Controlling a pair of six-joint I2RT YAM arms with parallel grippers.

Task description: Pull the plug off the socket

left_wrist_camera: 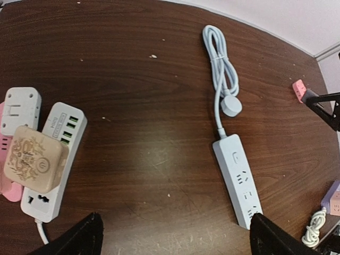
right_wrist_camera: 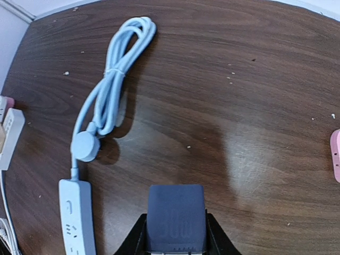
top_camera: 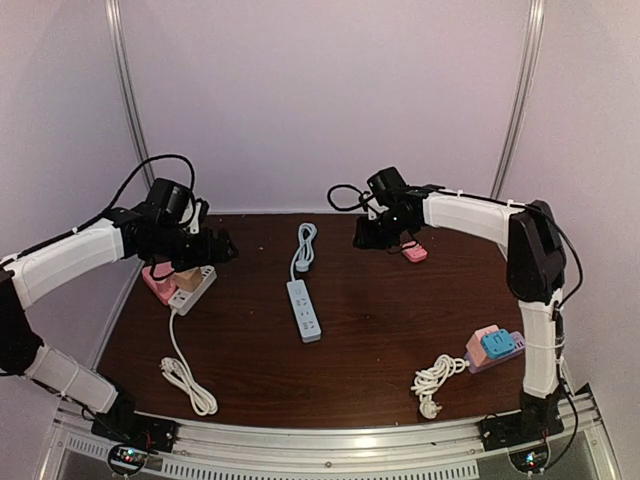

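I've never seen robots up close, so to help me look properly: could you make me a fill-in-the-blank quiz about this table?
The left gripper is wide ____. The right gripper clamps a dark charger; the left one holds ____. The tan charger sits plugged into the ____ power strip. Missing: open; nothing; white.

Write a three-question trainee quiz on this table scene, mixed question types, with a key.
1. True or false: the right gripper is empty.
2. The beige charger sits on: A) the white power strip, B) the light-blue strip, C) the purple strip.
3. Fill in: the left gripper has its jaws ____.

Key: 1 false, it is clamped on a dark blue-grey charger; 2 A; 3 open.
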